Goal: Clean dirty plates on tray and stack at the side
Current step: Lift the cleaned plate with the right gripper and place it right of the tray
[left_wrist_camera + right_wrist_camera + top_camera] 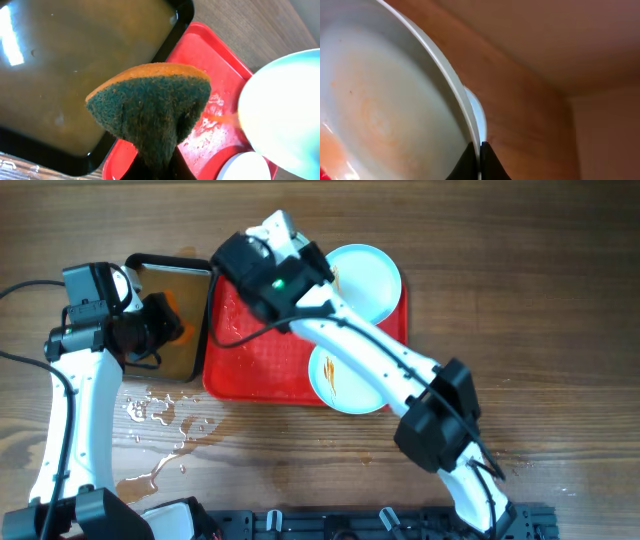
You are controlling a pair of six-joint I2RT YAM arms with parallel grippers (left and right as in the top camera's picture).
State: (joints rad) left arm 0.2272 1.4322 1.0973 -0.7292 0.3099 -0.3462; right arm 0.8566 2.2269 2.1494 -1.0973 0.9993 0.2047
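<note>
The red tray lies mid-table. One pale plate, streaked with orange sauce, rests on its near edge. A second plate is at the tray's far right corner, and my right gripper is shut on its left rim. In the right wrist view the black fingertips pinch that rim, and the plate shows an orange smear. My left gripper is shut on a green-and-orange sponge held above the black pan. The raised plate looms at the right of the left wrist view.
A black pan of brownish liquid sits just left of the tray and shows again in the left wrist view. Spilled water is puddled on the wooden table near the front left. My right arm crosses over the tray.
</note>
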